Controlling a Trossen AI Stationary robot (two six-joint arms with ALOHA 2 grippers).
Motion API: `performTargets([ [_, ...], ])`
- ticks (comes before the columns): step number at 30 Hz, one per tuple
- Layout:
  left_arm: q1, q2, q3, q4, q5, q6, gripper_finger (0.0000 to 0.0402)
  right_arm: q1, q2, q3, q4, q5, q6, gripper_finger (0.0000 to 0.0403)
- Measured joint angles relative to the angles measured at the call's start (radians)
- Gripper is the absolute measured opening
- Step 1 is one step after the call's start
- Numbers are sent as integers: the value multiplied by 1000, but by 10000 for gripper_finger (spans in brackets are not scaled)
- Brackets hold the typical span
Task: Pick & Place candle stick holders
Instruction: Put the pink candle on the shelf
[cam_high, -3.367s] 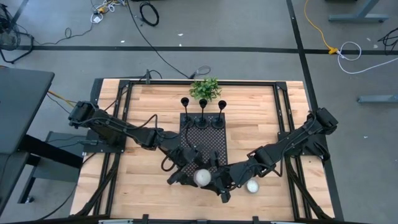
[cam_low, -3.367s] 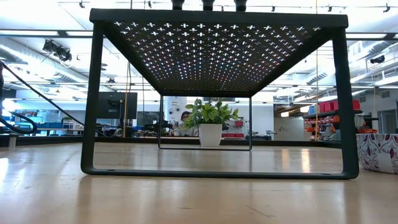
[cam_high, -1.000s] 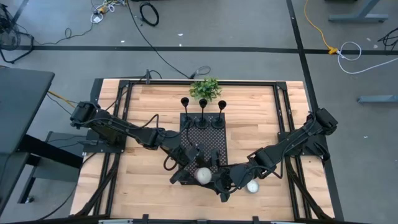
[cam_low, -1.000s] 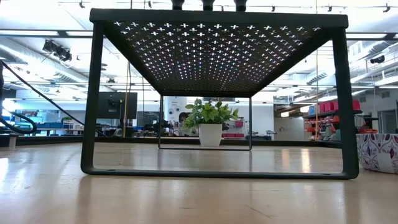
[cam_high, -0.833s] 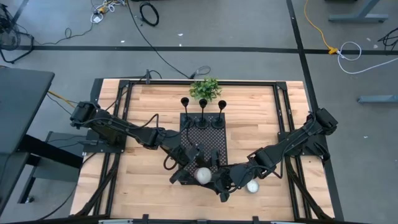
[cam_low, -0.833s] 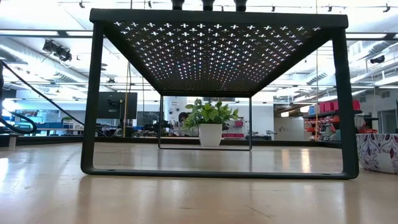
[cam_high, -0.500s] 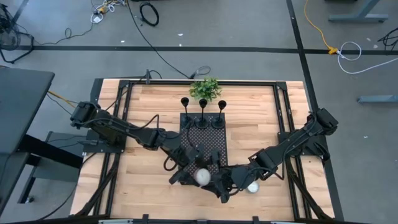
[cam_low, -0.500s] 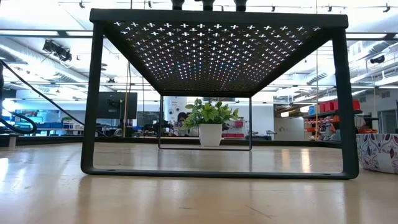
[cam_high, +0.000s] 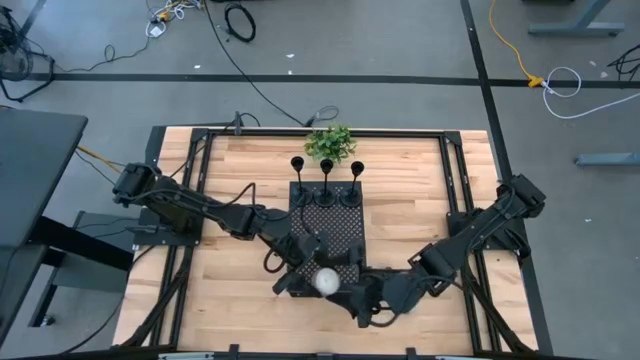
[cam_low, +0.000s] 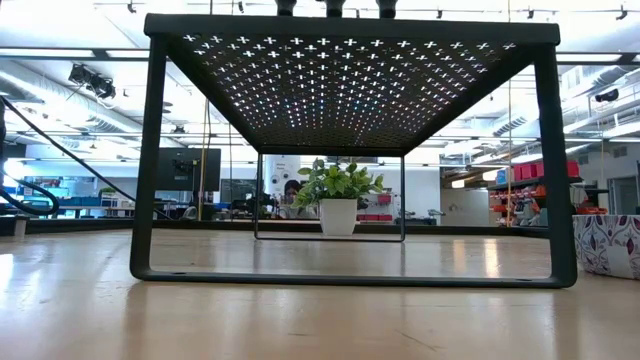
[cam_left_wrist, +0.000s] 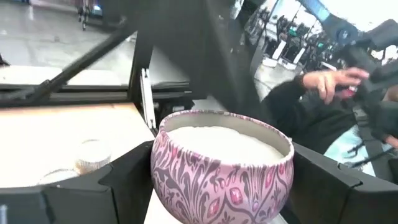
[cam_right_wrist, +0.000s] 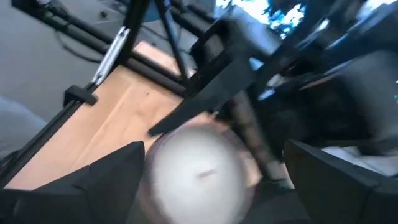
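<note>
Light wood table (cam_high: 240, 170) in a workshop with cables on the grey floor. No readable writing or brands anywhere. Three black candle stick holders (cam_high: 325, 181) stand in a row at the 12 o'clock end of the black perforated tray (cam_high: 345, 228), just in front of one potted plant (cam_high: 330, 143). Left claw (cam_high: 312, 280), at the tray's 6 o'clock end, pinches one candle tin (cam_left_wrist: 221, 165) with a purple leafy pattern. Right claw (cam_high: 368, 300) is at 5 o'clock, fingers spread around a blurry white candle (cam_right_wrist: 198, 168).
</note>
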Motion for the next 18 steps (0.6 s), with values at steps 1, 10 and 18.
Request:
performTargets([
  [1, -1, 1, -1, -6, 2, 0, 301, 8, -2, 12, -11, 20, 0, 377],
  [10, -2, 1, -1, -26, -19, 29, 301, 64, -9, 32, -133, 230, 49, 377],
  [18, -9, 1, -1, -105, -112, 62, 301, 88, -9, 32, -323, 279, 214, 377],
])
